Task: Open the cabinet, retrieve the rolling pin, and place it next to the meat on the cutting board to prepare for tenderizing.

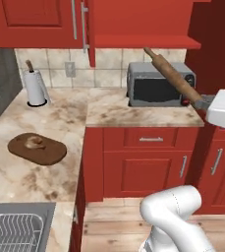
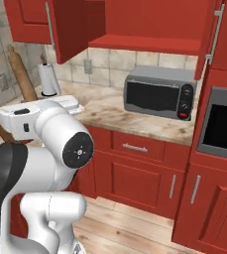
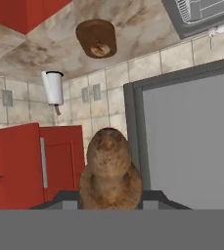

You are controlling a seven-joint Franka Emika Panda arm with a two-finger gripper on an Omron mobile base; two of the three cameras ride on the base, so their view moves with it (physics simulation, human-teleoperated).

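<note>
**Pin in hand, carry to board**

Your gripper (image 3: 111,197) is clamped on the slim brown wooden rolling pin (image 1: 172,77), aloft before the grey microwave (image 1: 159,84). Swing left, lay it flat beside the tan meat lump (image 1: 34,142) on the oblong dark wooden cutting board (image 1: 47,153).

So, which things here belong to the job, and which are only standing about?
Job:
rolling pin, held in the gripper
cabinet, open
board
meat, on the board

Standing about:
microwave
paper towel roll
dish rack
</note>
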